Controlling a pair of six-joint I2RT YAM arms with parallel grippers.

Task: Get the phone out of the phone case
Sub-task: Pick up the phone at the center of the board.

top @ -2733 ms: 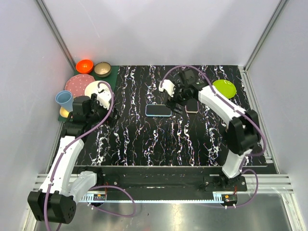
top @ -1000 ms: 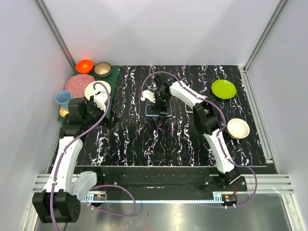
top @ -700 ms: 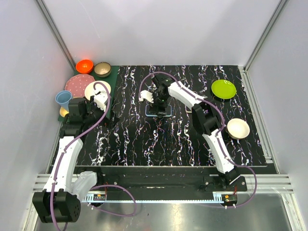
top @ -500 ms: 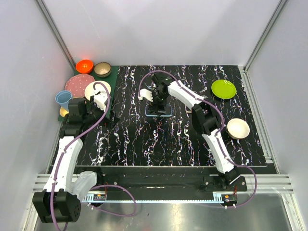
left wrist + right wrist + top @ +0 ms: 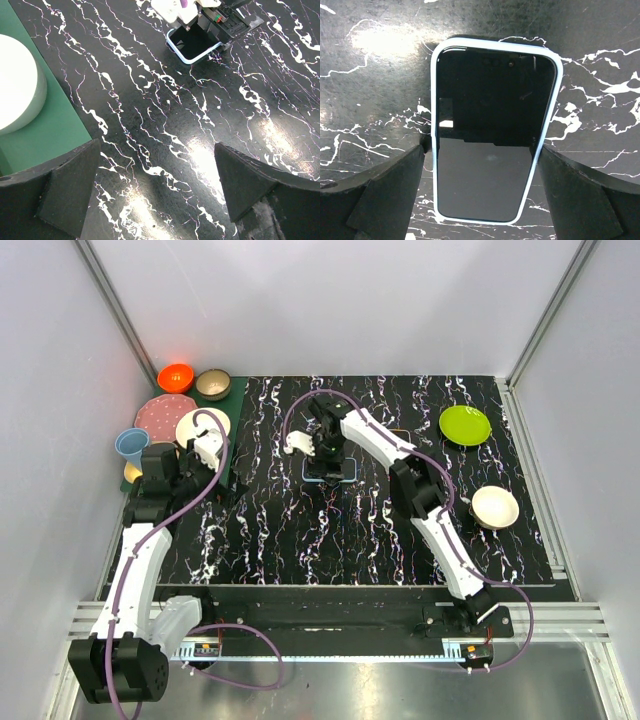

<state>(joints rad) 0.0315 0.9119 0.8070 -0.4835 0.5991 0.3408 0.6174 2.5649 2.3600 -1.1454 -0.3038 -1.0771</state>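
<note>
- The phone (image 5: 492,135) is seen lying flat, screen up, inside its light blue phone case (image 5: 434,150) on the black marbled table (image 5: 240,100).
- It is straddled by the right gripper (image 5: 481,150), with the jaws spread wide and one finger just beside each long edge; nothing is clamped.
- The left gripper (image 5: 156,150) is held wide apart and empty over the table's left side, beside a green mat (image 5: 45,135) bearing a white dish (image 5: 15,95), well apart from the phone.

Pale blue phone case (image 5: 436,150), black white-veined table (image 5: 600,30)
</note>
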